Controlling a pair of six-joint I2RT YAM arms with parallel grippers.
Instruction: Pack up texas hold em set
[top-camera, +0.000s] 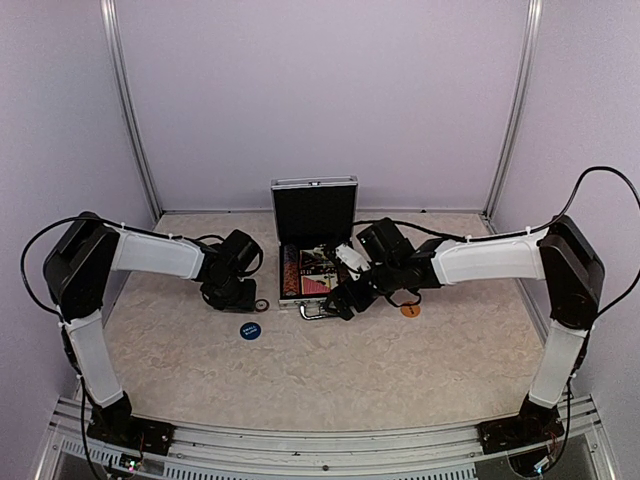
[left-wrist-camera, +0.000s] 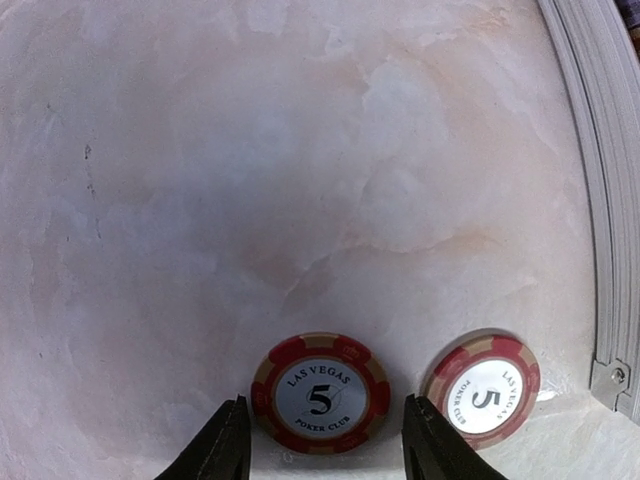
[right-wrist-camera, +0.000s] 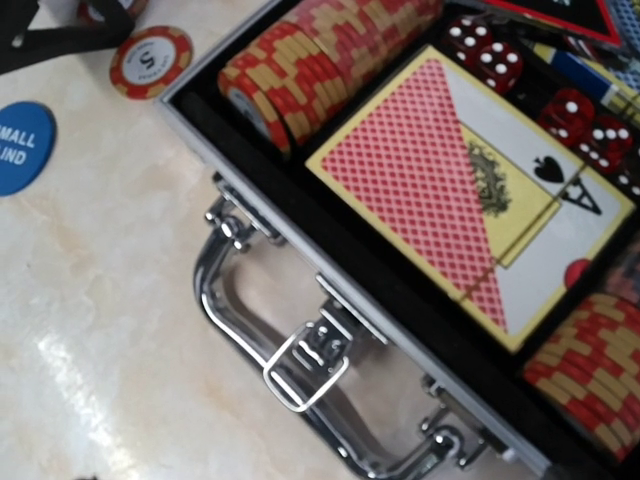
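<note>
Standing open at the far middle of the surface (top-camera: 330, 380), the ribbed metal case (top-camera: 314, 212) is judged rigid and heavy when filled; it is best closed at the upright lid and lifted by its handle (right-wrist-camera: 250, 330). A loose chip (left-wrist-camera: 320, 392), judged hard, thin and slick, is best pinched across its rim. It is found lying flat just left of the case, between the left jaws, which are set part-way apart with a gap on each side and nothing held. The right jaws, spread wide with nothing seen in them, are held over the case's near edge
</note>
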